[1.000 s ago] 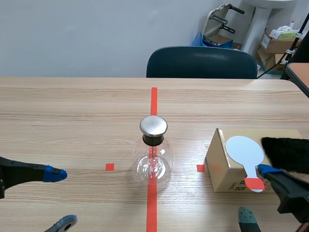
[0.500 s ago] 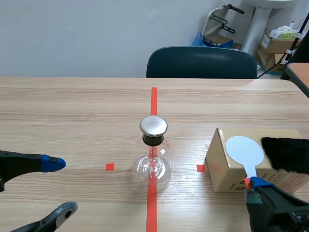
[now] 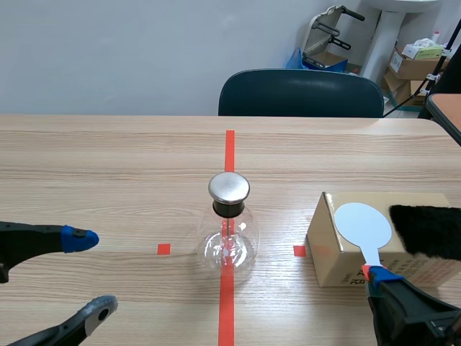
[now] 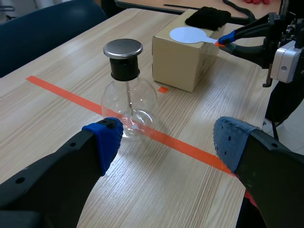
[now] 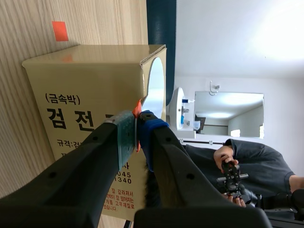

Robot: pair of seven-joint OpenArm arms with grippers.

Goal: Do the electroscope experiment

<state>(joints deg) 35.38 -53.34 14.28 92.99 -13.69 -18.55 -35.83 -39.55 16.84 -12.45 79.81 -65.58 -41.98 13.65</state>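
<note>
The electroscope (image 3: pixel 229 231) stands upright at mid-table on the long orange-red tape line (image 3: pixel 229 148). It is a clear, round-bellied glass flask with a black stopper in its neck, a flat brushed-metal disc on top and a thin rod running down inside the glass. To its right, well apart, sits a tan cardboard box (image 3: pixel 328 249) with printed lettering on its side.

A paddle (image 3: pixel 364 225) lies on the box top, its smooth white round blade flat on the cardboard. Its narrow neck ends in a red handle that juts past the box's near edge. The right gripper (image 3: pixel 376 277) is clenched on that red handle. Beside the blade, also on the box, lies a black shaggy piece (image 3: pixel 428 229); it looks like fur or fleece, though the pile is hard to make out.

The left gripper (image 3: pixel 90 274) hangs low over the wood-grain table (image 3: pixel 108 166), left of the flask, its fingers part open with nothing between them.

The left wrist view sets the flask just ahead of that gap and shows the metal cap's flat top from above. Only the right wrist view gives the pinch close up: a grey-green pad and a blue pad press on either side of the thin red handle, and the blade shows edge-on as a white sliver over the box's flap. Far behind, a person's hand (image 5: pixel 229 161) in a dark sleeve holds a small black device. The scene view takes in the dark padded chair (image 3: pixel 301 92) at the table's far edge.
</note>
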